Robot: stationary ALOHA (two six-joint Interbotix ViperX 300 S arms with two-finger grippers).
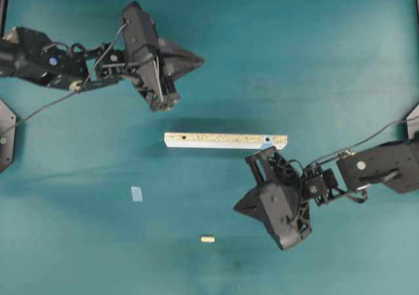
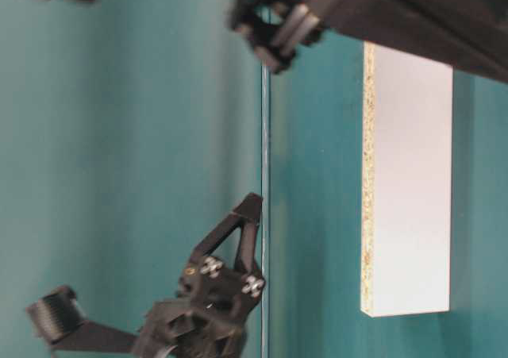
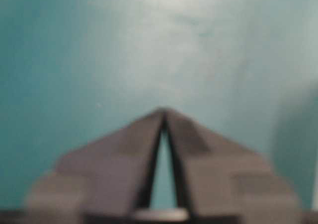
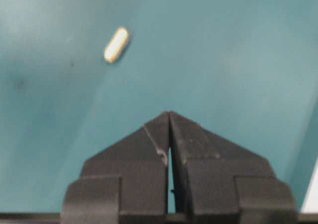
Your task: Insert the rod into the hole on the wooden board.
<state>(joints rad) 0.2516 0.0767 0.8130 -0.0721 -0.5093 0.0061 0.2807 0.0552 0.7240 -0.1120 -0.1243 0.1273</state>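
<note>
On a teal worktop (image 1: 340, 59), the wooden board (image 1: 225, 140) lies flat near the middle, a dark hole near each end and a blue mark at its right end. The rod (image 1: 207, 239) lies alone below it, well apart, with a small pale-blue marker (image 1: 136, 193) to its upper left. The left claw (image 1: 198, 60) hangs above the board, tips pinched together and grasping nothing; the right claw (image 1: 239, 208) sits clenched and empty beside the board's right end, near the rod.
</note>
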